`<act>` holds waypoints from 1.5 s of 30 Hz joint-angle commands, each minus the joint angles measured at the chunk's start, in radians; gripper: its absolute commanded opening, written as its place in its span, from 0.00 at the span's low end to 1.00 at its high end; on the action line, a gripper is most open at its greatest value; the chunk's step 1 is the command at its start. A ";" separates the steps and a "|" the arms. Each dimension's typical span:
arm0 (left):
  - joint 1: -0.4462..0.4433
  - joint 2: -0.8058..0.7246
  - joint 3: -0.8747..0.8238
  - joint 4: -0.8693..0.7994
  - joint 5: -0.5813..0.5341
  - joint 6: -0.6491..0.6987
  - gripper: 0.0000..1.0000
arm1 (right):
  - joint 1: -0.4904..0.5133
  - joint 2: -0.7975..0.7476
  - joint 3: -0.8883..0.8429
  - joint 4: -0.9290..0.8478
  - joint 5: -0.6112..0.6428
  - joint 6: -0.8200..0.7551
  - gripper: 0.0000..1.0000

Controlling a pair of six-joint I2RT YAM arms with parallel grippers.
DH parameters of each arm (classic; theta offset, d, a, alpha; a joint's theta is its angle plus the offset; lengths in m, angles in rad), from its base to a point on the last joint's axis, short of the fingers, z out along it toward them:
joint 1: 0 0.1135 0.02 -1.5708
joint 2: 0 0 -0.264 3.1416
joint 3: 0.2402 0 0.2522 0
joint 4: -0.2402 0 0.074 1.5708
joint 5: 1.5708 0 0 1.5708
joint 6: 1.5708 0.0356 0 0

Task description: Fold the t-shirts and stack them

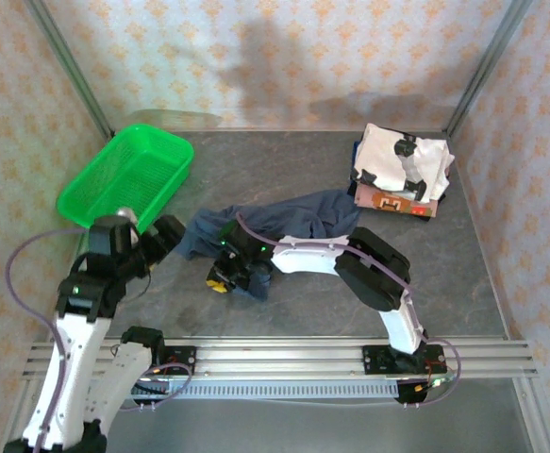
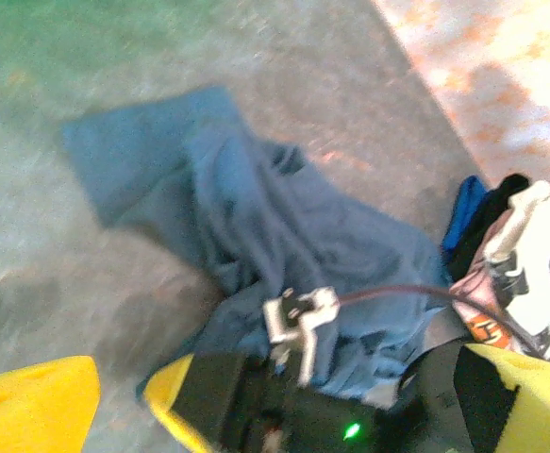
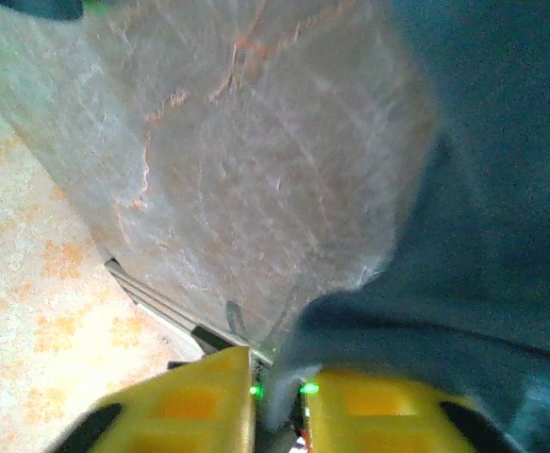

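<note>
The left gripper [image 2: 284, 377] has its yellow fingers [image 2: 29, 406] spread wide with nothing between them. It hangs just beside the left end of the dark slate-blue t-shirt [image 1: 303, 215]. The right gripper [image 3: 276, 377] sits low on that shirt's near edge. Its jaws stand only a narrow gap apart with a fold of blue cloth in the gap, and I cannot tell whether they pinch it. The shirt lies crumpled and unfolded across the middle of the grey table [image 1: 303, 307]. Near the far right corner the white t-shirt with black patches [image 1: 402, 160] lies folded on the brown/orange printed t-shirt [image 1: 392, 201]. A green mesh basket [image 1: 128, 175] sits at the far left
</note>
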 commanded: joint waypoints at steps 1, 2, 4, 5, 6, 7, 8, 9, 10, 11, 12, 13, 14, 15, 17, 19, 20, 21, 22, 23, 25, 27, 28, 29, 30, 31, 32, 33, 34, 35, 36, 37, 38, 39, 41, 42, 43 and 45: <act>-0.006 -0.084 -0.077 -0.143 0.031 -0.090 0.97 | -0.027 -0.030 0.024 0.049 -0.025 0.039 0.40; -0.007 -0.102 -0.093 -0.153 0.037 -0.099 0.97 | -0.033 -0.044 0.039 0.013 -0.028 0.005 0.44; -0.008 -0.118 -0.101 -0.177 0.041 -0.099 0.97 | -0.052 -0.089 0.091 -0.124 -0.027 -0.096 0.50; -0.009 -0.124 -0.099 -0.185 0.043 -0.098 0.97 | -0.066 -0.115 0.114 -0.213 -0.016 -0.158 0.51; -0.009 -0.123 -0.102 -0.185 0.052 -0.100 0.97 | -0.081 -0.139 0.128 -0.279 -0.006 -0.205 0.52; -0.011 -0.121 -0.108 -0.179 0.070 -0.101 0.97 | -0.102 -0.175 0.128 -0.339 0.004 -0.246 0.53; -0.012 -0.116 -0.119 -0.175 0.089 -0.102 0.97 | -0.120 -0.205 0.113 -0.364 0.006 -0.266 0.53; -0.016 -0.108 -0.127 -0.173 0.105 -0.101 0.97 | -0.140 -0.242 0.089 -0.383 0.008 -0.282 0.54; -0.028 -0.095 -0.142 -0.170 0.116 -0.101 0.97 | -0.159 -0.282 0.070 -0.407 0.011 -0.301 0.54; -0.043 -0.083 -0.153 -0.163 0.121 -0.106 0.97 | -0.178 -0.322 0.054 -0.439 0.025 -0.332 0.55; -0.064 -0.071 -0.165 -0.152 0.125 -0.117 0.96 | -0.194 -0.351 0.045 -0.471 0.047 -0.371 0.56; -0.098 -0.061 -0.181 -0.130 0.125 -0.139 0.96 | -0.214 -0.385 0.040 -0.528 0.080 -0.420 0.59; -0.138 -0.049 -0.194 -0.104 0.121 -0.167 0.95 | -0.235 -0.413 0.029 -0.573 0.108 -0.469 0.62; -0.179 -0.039 -0.211 -0.081 0.113 -0.196 0.94 | -0.256 -0.441 0.014 -0.598 0.118 -0.501 0.63; -0.278 -0.004 -0.244 -0.035 0.086 -0.256 0.92 | -0.308 -0.504 -0.030 -0.626 0.134 -0.569 0.66; -0.376 0.040 -0.272 -0.001 0.052 -0.309 0.89 | -0.348 -0.562 -0.062 -0.652 0.162 -0.627 0.70; -0.419 0.067 -0.288 0.023 0.040 -0.329 0.86 | -0.369 -0.584 -0.075 -0.660 0.168 -0.651 0.70; -0.448 0.092 -0.299 0.046 0.031 -0.342 0.84 | -0.387 -0.604 -0.084 -0.669 0.167 -0.668 0.70; -0.474 0.124 -0.309 0.069 0.023 -0.354 0.82 | -0.406 -0.621 -0.090 -0.685 0.169 -0.685 0.70; -0.489 0.150 -0.317 0.086 0.013 -0.361 0.80 | -0.422 -0.634 -0.095 -0.701 0.172 -0.703 0.70; -0.494 0.178 -0.330 0.099 -0.011 -0.365 0.74 | -0.453 -0.657 -0.108 -0.719 0.172 -0.728 0.70; -0.493 0.191 -0.334 0.087 -0.047 -0.360 0.68 | -0.481 -0.676 -0.124 -0.728 0.172 -0.747 0.70; -0.493 0.200 -0.341 0.093 -0.052 -0.359 0.66 | -0.499 -0.687 -0.137 -0.733 0.172 -0.754 0.71; -0.493 0.209 -0.355 0.116 -0.048 -0.364 0.64 | -0.517 -0.697 -0.151 -0.735 0.171 -0.758 0.71; -0.494 0.220 -0.372 0.146 -0.039 -0.372 0.62 | -0.533 -0.704 -0.168 -0.735 0.166 -0.762 0.71; -0.499 0.233 -0.388 0.179 -0.028 -0.381 0.60 | -0.555 -0.713 -0.184 -0.735 0.163 -0.764 0.71; -0.501 0.245 -0.398 0.198 -0.025 -0.385 0.59 | -0.574 -0.722 -0.197 -0.734 0.161 -0.767 0.71; -0.504 0.258 -0.404 0.206 -0.029 -0.384 0.57 | -0.595 -0.732 -0.211 -0.735 0.157 -0.774 0.71; -0.504 0.269 -0.410 0.213 -0.031 -0.382 0.56 | -0.620 -0.739 -0.222 -0.735 0.156 -0.783 0.71; -0.505 0.274 -0.416 0.229 -0.031 -0.384 0.54 | -0.639 -0.747 -0.228 -0.742 0.161 -0.794 0.71; -0.505 0.280 -0.424 0.251 -0.026 -0.388 0.53 | -0.663 -0.752 -0.232 -0.754 0.171 -0.810 0.71; -0.504 0.288 -0.433 0.270 -0.022 -0.391 0.53 | -0.689 -0.755 -0.234 -0.770 0.181 -0.828 0.71; -0.506 0.297 -0.440 0.283 -0.022 -0.393 0.53 | -0.713 -0.755 -0.234 -0.782 0.192 -0.843 0.71; -0.506 0.308 -0.445 0.294 -0.022 -0.393 0.53 | -0.737 -0.755 -0.237 -0.792 0.203 -0.860 0.71; -0.507 0.321 -0.451 0.325 -0.033 -0.394 0.53 | -0.780 -0.747 -0.247 -0.798 0.235 -0.899 0.71; -0.507 0.326 -0.454 0.350 -0.044 -0.396 0.53 | -0.795 -0.738 -0.253 -0.799 0.254 -0.919 0.71; -0.508 0.338 -0.457 0.379 -0.049 -0.402 0.53 | -0.809 -0.724 -0.259 -0.796 0.265 -0.935 0.70; -0.508 0.372 -0.461 0.440 -0.056 -0.410 0.53 | -0.829 -0.685 -0.272 -0.775 0.260 -0.953 0.70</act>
